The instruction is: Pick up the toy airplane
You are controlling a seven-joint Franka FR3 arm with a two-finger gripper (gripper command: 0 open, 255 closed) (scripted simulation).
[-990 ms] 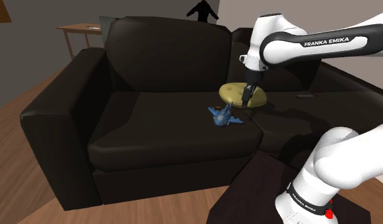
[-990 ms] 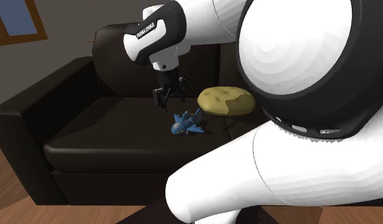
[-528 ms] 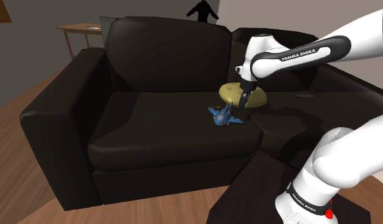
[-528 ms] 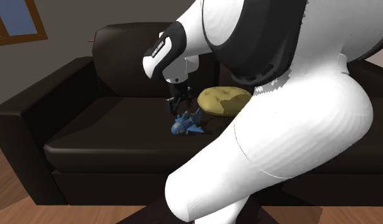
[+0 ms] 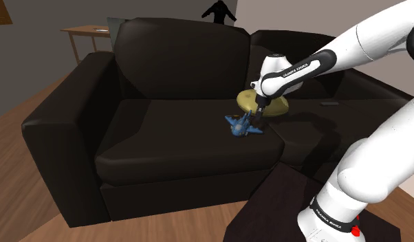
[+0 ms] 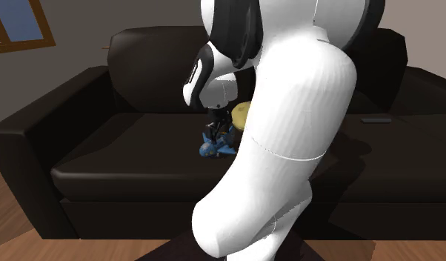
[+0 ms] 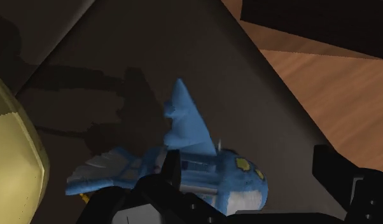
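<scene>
Our fingers (image 7: 170,167) stand apart, open, one over the middle of the blue toy airplane's (image 7: 184,130) fuselage, the other out beyond the plane's nose, and we cannot tell whether either touches it. Our gripper (image 5: 256,117) is low over the plane (image 5: 240,125), the wrist tilted. The airplane lies on the black sofa's (image 5: 164,130) seat cushion, near the cushion's edge at the shoulder view's right, closer to its front edge than its back. Just beside the plane, towards the backrest, a yellow cushion (image 5: 278,104) rests on the seat. Beyond the sofa's front edge lies a wooden floor (image 7: 324,83).
</scene>
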